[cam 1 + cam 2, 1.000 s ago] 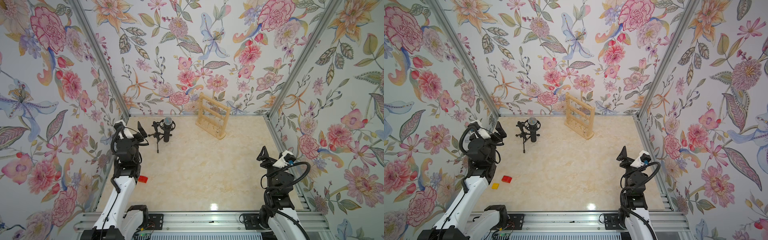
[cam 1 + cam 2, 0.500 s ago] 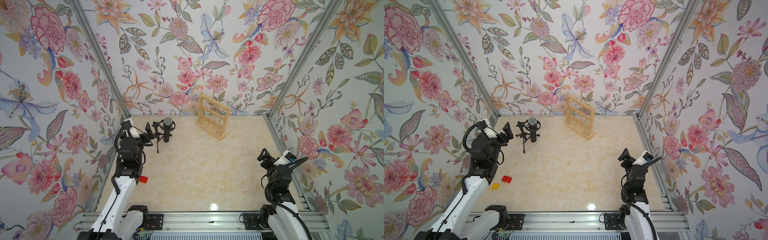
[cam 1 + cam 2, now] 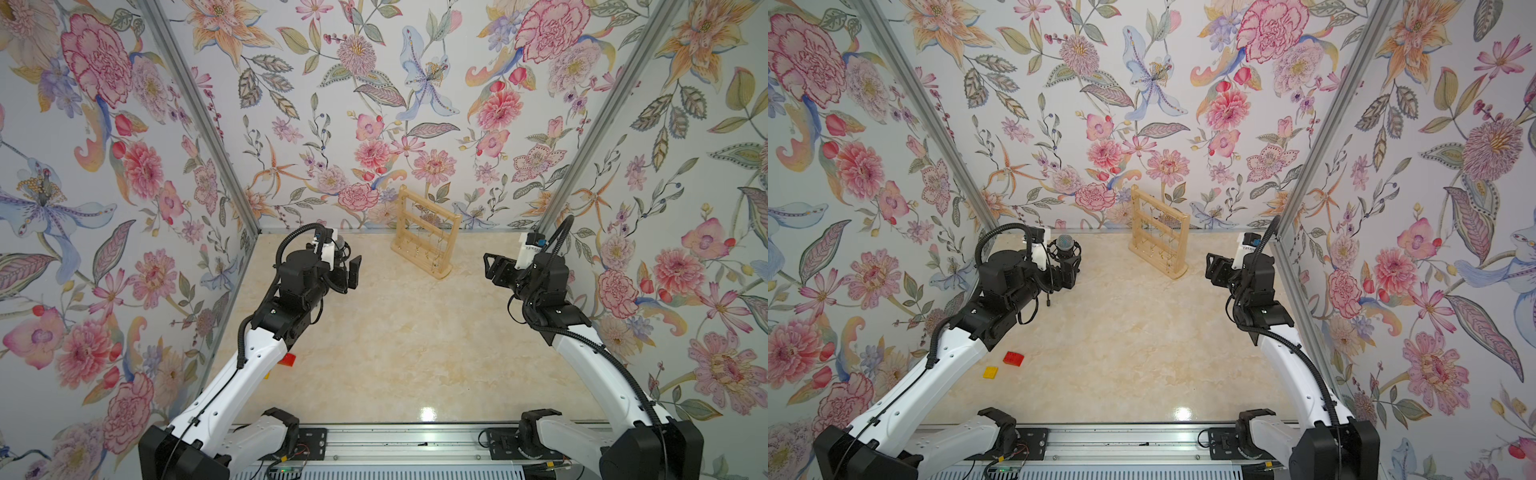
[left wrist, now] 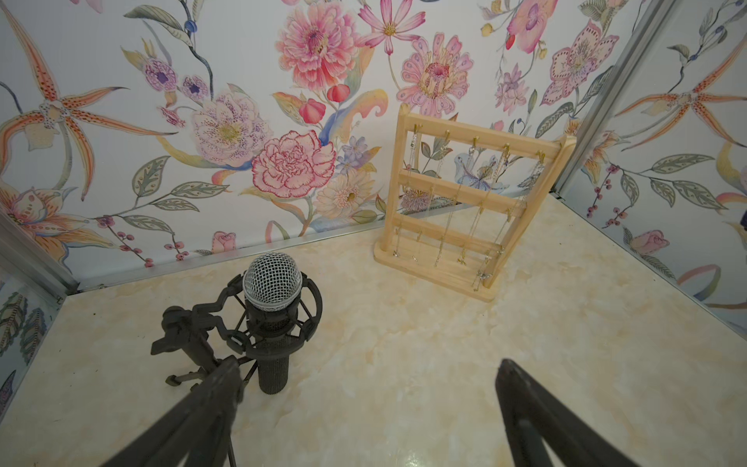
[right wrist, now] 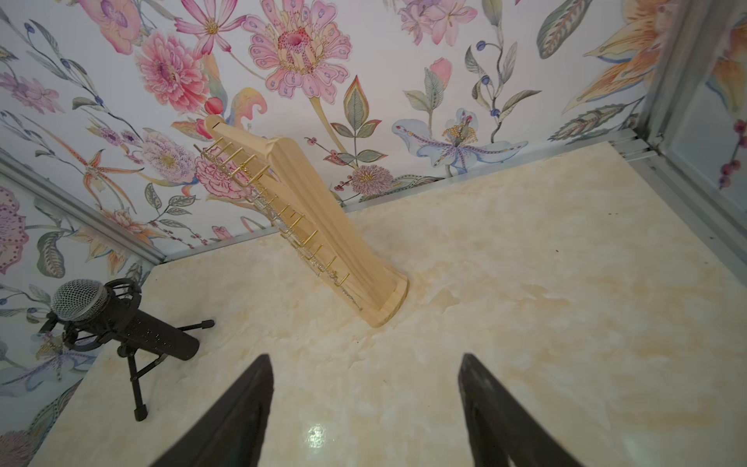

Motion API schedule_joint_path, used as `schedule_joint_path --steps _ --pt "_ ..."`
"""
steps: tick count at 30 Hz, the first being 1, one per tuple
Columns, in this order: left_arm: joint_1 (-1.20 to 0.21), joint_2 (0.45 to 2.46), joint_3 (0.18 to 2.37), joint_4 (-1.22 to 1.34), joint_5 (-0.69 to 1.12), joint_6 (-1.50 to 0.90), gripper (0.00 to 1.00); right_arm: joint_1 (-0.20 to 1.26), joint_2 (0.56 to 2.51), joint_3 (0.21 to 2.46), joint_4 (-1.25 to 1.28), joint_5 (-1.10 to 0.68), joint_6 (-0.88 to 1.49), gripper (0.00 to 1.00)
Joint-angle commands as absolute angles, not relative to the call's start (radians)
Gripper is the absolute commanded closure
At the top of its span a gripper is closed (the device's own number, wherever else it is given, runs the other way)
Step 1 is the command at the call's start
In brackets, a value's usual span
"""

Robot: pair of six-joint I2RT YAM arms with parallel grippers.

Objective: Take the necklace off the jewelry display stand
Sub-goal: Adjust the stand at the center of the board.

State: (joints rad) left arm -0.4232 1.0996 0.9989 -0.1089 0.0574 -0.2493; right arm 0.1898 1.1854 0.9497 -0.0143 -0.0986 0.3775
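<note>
A staged lab booth; floral-papered walls, aluminium corner rails, marble-look tabletop.

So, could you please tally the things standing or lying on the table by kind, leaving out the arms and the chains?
jewelry display stand: 1
microphone on its tripod: 1
small bricks: 2, the red brick and the yellow brick
Total: 4

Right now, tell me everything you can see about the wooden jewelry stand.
The jewelry stand is pale wood: two posts, three crossbars and a flat base. Small gold hooks line the bars, with thin silvery chains hanging from them. It stands on its base on the table near the back wall, turned at an angle to it. Only the table touches it.
</note>
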Motion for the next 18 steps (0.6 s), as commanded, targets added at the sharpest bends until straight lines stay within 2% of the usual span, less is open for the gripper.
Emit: schedule_joint_path --steps 1,4,7,14,18 --pt "-0.437 1.078 0.93 -0.112 0.058 -0.212 0.01 0.23 1.305 1.063 -0.097 -0.126 0.347 0.32" --pt "-0.437 1.074 0.878 -0.062 0.043 -0.216 0.01 0.24 1.417 1.157 -0.081 -0.148 0.338 0.44" --pt "-0.437 1.081 0.857 -0.058 0.049 -0.213 0.01 0.244 1.506 1.213 -0.034 -0.15 0.321 0.51" --pt "-0.437 1.054 0.832 -0.039 0.034 -0.203 0.01 0.235 1.646 1.284 0.083 -0.248 0.261 0.52" --pt "-0.437 1.055 0.83 -0.043 0.024 -0.193 0.01 0.238 1.699 1.31 0.122 -0.208 0.283 0.51"
